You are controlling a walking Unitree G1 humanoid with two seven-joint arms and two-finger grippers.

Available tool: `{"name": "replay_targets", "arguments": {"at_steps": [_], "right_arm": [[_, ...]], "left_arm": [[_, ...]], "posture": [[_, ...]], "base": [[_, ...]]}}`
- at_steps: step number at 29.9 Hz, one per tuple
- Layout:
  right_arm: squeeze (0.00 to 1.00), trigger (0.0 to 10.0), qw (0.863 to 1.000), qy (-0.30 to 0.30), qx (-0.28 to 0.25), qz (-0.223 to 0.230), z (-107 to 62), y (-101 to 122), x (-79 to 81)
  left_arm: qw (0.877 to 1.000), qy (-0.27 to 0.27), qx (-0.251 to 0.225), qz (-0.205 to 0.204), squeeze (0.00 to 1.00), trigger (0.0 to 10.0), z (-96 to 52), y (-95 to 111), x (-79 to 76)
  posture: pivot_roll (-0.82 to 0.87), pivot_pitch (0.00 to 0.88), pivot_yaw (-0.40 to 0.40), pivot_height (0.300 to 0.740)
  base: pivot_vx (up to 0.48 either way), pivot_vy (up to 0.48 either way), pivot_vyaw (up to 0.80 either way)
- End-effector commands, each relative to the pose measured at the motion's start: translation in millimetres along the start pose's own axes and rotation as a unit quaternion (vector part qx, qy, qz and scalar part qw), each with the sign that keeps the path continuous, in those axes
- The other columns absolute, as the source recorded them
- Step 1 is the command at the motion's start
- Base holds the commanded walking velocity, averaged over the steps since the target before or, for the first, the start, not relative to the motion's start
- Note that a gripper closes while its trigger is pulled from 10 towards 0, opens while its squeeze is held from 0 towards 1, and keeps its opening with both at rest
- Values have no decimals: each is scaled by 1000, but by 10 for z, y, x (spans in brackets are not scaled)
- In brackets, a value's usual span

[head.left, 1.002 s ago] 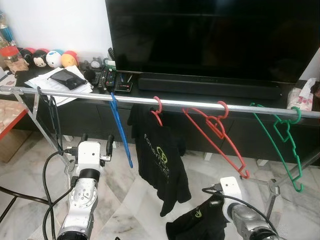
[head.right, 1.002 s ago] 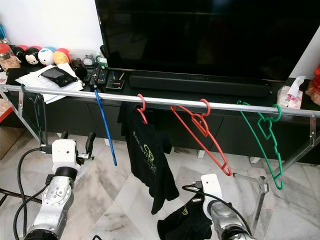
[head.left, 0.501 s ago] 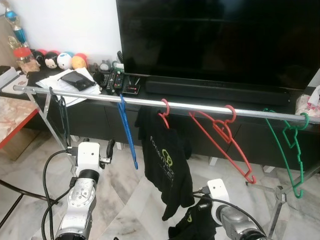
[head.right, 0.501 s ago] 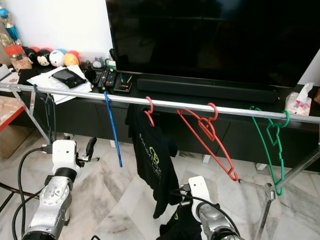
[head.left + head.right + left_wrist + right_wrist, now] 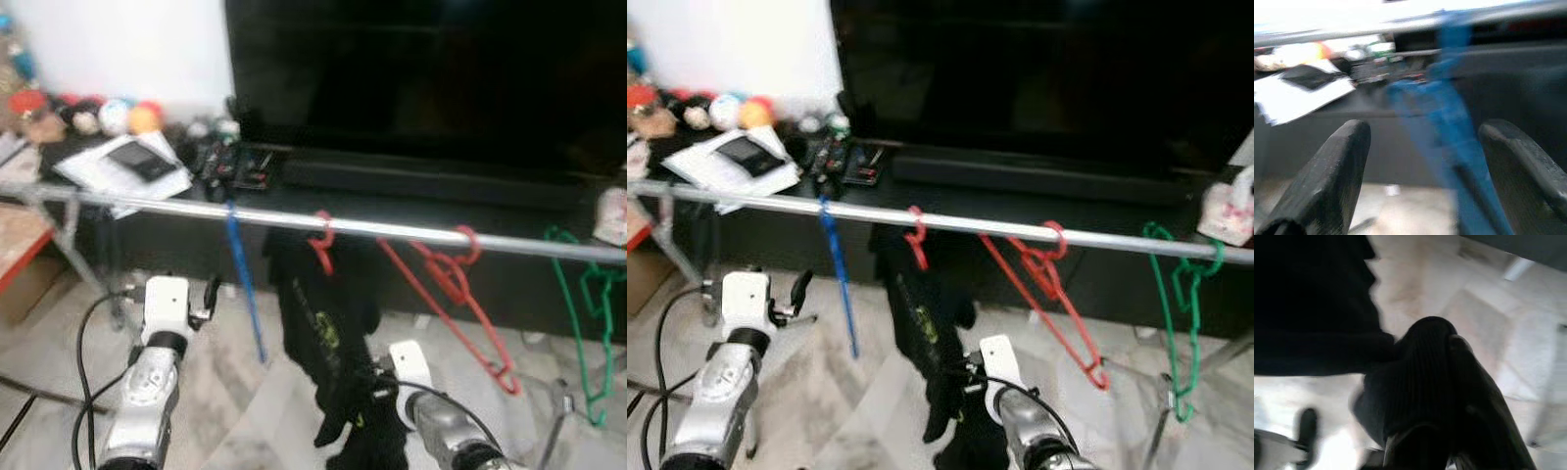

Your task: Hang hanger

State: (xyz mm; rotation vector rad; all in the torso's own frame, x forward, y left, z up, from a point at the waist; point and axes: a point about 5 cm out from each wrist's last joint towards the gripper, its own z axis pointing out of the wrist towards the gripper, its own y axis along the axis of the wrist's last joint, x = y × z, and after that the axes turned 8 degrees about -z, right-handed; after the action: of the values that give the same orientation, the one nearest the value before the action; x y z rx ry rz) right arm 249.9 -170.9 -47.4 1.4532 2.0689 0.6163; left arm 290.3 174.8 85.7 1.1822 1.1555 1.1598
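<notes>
Nearest: right gripper [image 5: 1435, 396], low before the rail, jaws closed on a black garment [image 5: 1312, 298]; left gripper [image 5: 1420, 171], raised beside the blue hanger [image 5: 242, 279], jaws spread wide and empty. Middle: steel rail [image 5: 392, 228] carrying the blue hanger edge-on, long axis sloping down towards the floor, then a red hanger [image 5: 321, 235] bearing a black shirt [image 5: 323, 328], a bare red hanger [image 5: 456, 294] and a green hanger [image 5: 583, 323], hooks over the rail; risk judged that the right arm snags the hung shirt and drags its hanger off. Far: television [image 5: 421, 78] and tabletop [image 5: 147, 166] clutter.
</notes>
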Motion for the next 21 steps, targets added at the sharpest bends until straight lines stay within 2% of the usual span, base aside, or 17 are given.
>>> {"name": "replay_targets", "arguments": {"at_steps": [1,4,6,12,15,21], "right_arm": [[0,10000,1000,2,-26,-4,21,174,41],[0,10000,1000,3,-26,-6,21,171,45],[0,10000,1000,1,-19,-6,14,115,30],[0,10000,1000,3,-25,-6,19,154,53],[0,10000,1000,4,-26,-6,21,165,59],[0,10000,1000,4,-24,-9,19,154,50]], "left_arm": [[1000,8,0,1,0,10000,-17,26,103],[1000,-5,7,-7,0,10000,-20,11,83],[1000,-13,17,-10,0,10000,-22,-4,80],[999,-16,35,-26,0,10000,-30,-39,78],[997,-36,52,-41,0,10000,-26,-61,54],[994,-67,75,-41,0,10000,-24,-80,14]], "posture": [[-27,0,-15,740],[-27,0,-14,740],[-27,0,-14,740],[-21,0,-15,740],[-21,0,-15,740],[-19,0,-17,740]], "base": [[322,0,0],[277,0,0],[0,0,0],[0,0,0],[0,0,0],[0,0,0]]}}
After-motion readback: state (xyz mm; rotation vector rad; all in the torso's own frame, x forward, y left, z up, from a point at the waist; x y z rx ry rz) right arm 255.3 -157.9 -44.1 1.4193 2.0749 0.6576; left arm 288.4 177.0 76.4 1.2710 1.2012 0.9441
